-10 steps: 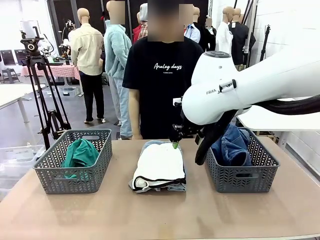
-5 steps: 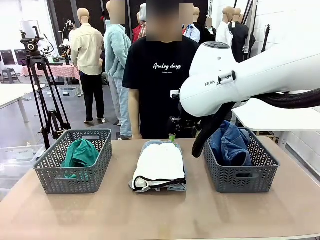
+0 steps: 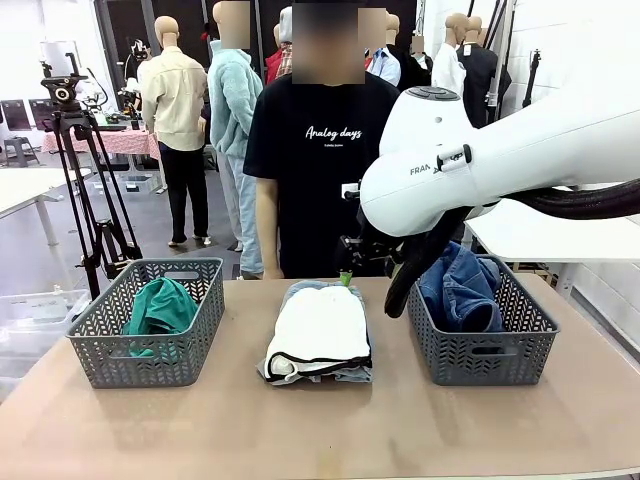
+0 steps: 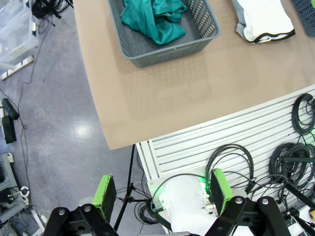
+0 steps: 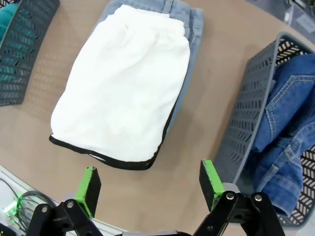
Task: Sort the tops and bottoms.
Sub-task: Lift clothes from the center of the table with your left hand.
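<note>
Looking from the front: find the right gripper (image 3: pixel 346 272) hanging above the white shorts (image 3: pixel 318 330), clear of them. See those white shorts lying folded on the pale shorts (image 3: pixel 350 375), both on the table (image 3: pixel 320 430). To the left of the white shorts, well apart, note the left basket (image 3: pixel 140 365) holding the teal shirt (image 3: pixel 160 308). To the right of the white shorts, note the right basket (image 3: pixel 480 362) holding the jeans (image 3: pixel 462 290). Beyond the white shorts, across the table, spot a person (image 3: pixel 318 150) in a black T-shirt.

Turning to the left wrist view: find the left gripper (image 4: pixel 162 197) spread wide, holding nothing, well away from the white shorts (image 4: pixel 263 19) and off the table's near edge. See the teal shirt (image 4: pixel 155 17) in its basket beside the white shorts.

Turning to the right wrist view: find the right gripper (image 5: pixel 150 184) with pads wide apart and empty, poised over the white shorts (image 5: pixel 125 93). See the pale shorts (image 5: pixel 189 19) peeking out beneath the white shorts, and the jeans (image 5: pixel 290 128) in the basket beside them.
</note>
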Controlling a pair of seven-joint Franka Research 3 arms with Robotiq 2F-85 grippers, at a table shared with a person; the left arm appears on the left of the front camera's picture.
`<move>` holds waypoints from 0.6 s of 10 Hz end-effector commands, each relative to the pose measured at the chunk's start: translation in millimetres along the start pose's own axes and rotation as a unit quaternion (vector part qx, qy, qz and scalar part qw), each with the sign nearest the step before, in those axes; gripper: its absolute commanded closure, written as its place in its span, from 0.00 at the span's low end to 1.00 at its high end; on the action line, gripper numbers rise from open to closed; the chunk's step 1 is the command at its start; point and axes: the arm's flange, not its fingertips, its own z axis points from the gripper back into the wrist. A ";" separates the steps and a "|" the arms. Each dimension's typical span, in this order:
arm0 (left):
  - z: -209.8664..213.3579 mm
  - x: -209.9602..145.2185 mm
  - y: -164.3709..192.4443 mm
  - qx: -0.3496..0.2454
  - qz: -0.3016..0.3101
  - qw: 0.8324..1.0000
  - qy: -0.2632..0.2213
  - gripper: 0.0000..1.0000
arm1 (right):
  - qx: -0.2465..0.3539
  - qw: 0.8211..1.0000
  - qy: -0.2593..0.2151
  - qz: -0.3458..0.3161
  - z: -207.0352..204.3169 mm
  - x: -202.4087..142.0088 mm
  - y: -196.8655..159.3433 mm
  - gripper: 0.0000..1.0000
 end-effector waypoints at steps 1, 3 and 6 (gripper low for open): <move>-0.5 0.8 0.0 0.002 0.007 1.000 -0.005 0.00 | -0.001 1.000 -0.001 -0.001 -2.3 -2.4 -1.7 0.00; -0.5 0.8 0.0 0.002 0.007 1.000 -0.005 0.00 | -0.001 1.000 -0.001 -0.001 -2.3 -2.4 -1.7 0.00; -6.5 8.4 -10.9 -0.019 -0.009 0.999 -0.027 0.00 | -0.001 1.000 -0.001 -0.001 -2.3 -2.4 -1.7 0.00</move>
